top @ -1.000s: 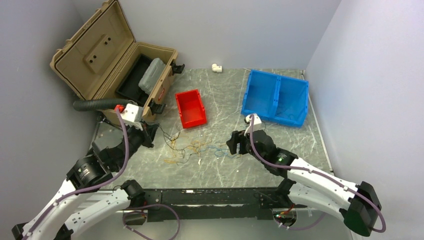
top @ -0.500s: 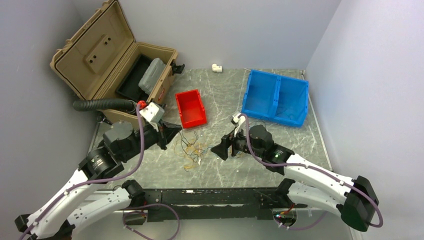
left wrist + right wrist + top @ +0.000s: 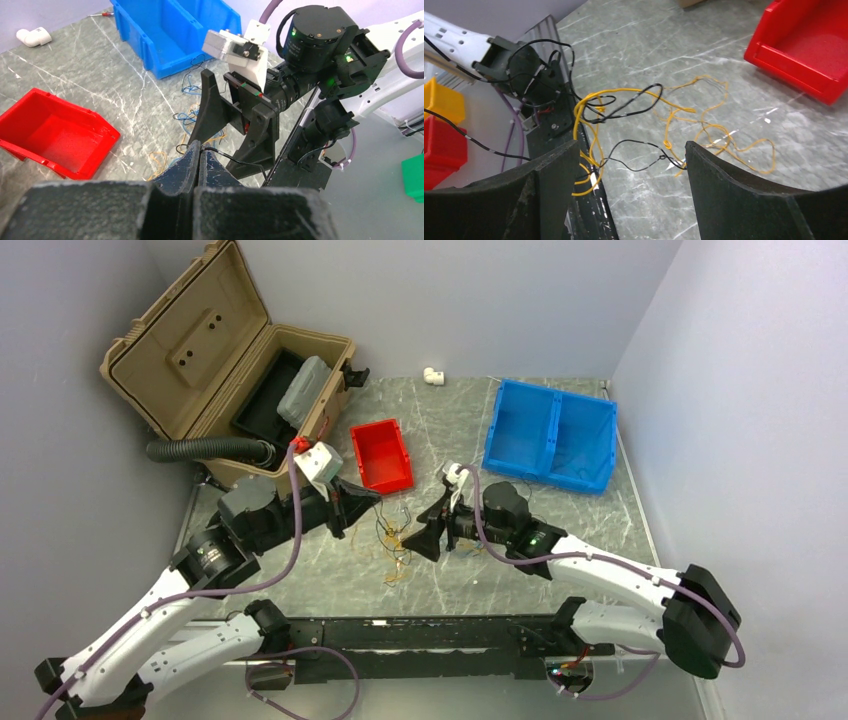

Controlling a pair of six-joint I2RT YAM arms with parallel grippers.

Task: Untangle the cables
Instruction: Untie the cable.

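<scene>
Two tools of mine faced each other across the grey marbled worktop point(image 3: 450, 430). My left tool point(image 3: 199, 150) was pressed together at its tips; a dark strand ran out from between them, so I judged it pinched there. My right tool point(image 3: 629, 155) stood wide apart, gripping nothing, its opening hanging over the strands.

The hair-thin cables point(image 3: 392, 540), loops of orange-yellow, blue and dark wire, lay on the worktop between the two tools, near the small red plastic bin point(image 3: 381, 455). A few blue strands trailed toward the large blue divided bin point(image 3: 550, 435).

As I judged it, little of the job was done. In my right wrist view the yellow loops crossed one another and the dark wires threaded through them; no colour lay apart by itself; no strand was in either bin. Most of the separating was left.

As for writing, I could read none. The open tan hard case point(image 3: 200, 340) carried a small red-and-white label on its front, too small to make out.
</scene>
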